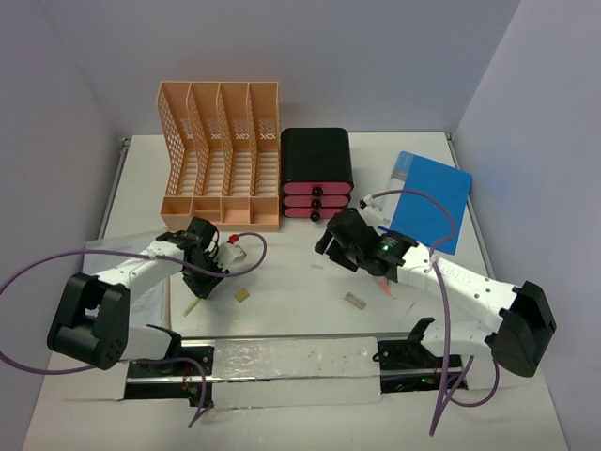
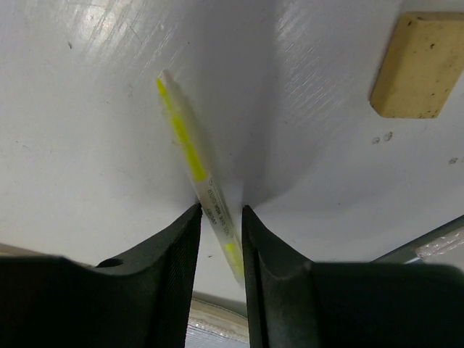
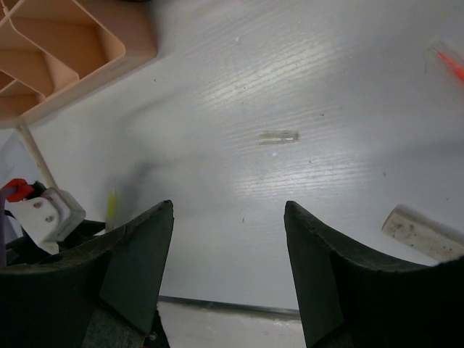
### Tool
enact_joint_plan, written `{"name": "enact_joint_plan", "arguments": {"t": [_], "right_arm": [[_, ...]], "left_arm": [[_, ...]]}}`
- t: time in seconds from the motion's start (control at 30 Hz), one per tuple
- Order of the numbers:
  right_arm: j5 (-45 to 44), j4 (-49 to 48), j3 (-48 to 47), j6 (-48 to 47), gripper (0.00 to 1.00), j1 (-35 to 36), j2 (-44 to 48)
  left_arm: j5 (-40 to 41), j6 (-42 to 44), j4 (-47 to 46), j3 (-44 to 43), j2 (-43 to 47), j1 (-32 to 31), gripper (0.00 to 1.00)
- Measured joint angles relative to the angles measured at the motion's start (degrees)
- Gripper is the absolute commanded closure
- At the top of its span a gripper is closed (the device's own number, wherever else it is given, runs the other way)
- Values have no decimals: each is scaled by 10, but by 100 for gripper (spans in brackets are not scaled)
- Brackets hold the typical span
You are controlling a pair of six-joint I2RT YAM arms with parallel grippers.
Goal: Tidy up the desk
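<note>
Top view: bright, even light from above; large white rectangular tabletop (image 1: 282, 282) nearly washed out, shadows under arms soft, short. Shiny silver strip (image 1: 282, 362) at near edge gives glare. Left wrist view: glare patch upper left, grey shadow ahead of left end effector (image 2: 221, 217), its black fingers out of focus. Right wrist view: bright streak across tabletop middle; peach lattice plastic rack (image 3: 87, 29) blurred; right end effector (image 3: 228, 214) dark, little detail.

The desk (image 1: 291, 282) is rendered white, faintly grained. At 11 o'clock a peach, lattice-patterned file rack (image 1: 221, 155) is seen; at 12 a black box (image 1: 317, 160) with pink drawers; at 1 a blue folder (image 1: 430, 197). A clear pen (image 2: 181, 130) is striped yellow.
</note>
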State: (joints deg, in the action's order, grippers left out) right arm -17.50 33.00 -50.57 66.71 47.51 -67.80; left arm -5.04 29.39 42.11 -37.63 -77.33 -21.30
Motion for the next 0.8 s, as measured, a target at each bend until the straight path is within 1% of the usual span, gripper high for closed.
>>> {"name": "enact_joint_plan", "arguments": {"t": [0.1, 0.2, 0.27, 0.3, 0.33, 0.4, 0.6, 0.77, 0.8], "right_arm": [[-4, 16, 0, 30, 30, 0, 9], [-10, 23, 3, 52, 30, 0, 25], [-12, 21, 11, 67, 30, 0, 38], [-10, 20, 15, 74, 30, 1, 42], [-8, 17, 19, 80, 31, 1, 43], [3, 8, 29, 93, 31, 5, 40], [37, -20, 46, 144, 33, 36, 5], [39, 2, 38, 211, 44, 41, -45], [38, 11, 36, 225, 45, 40, -53]], "left_arm": [[-1, 0, 0, -2, -4, 0, 64], [0, 1, -1, -3, -7, 0, 71], [3, 3, -1, -5, -12, 0, 78], [5, 6, -1, -7, -16, 0, 89], [6, 9, 0, -9, -19, 0, 95], [7, 12, 4, -13, -24, 0, 99], [-2, 14, 3, -15, -21, 5, 100], [-26, 12, -24, -4, 8, 14, 100], [-30, 11, -29, -2, 16, 16, 100]]}}
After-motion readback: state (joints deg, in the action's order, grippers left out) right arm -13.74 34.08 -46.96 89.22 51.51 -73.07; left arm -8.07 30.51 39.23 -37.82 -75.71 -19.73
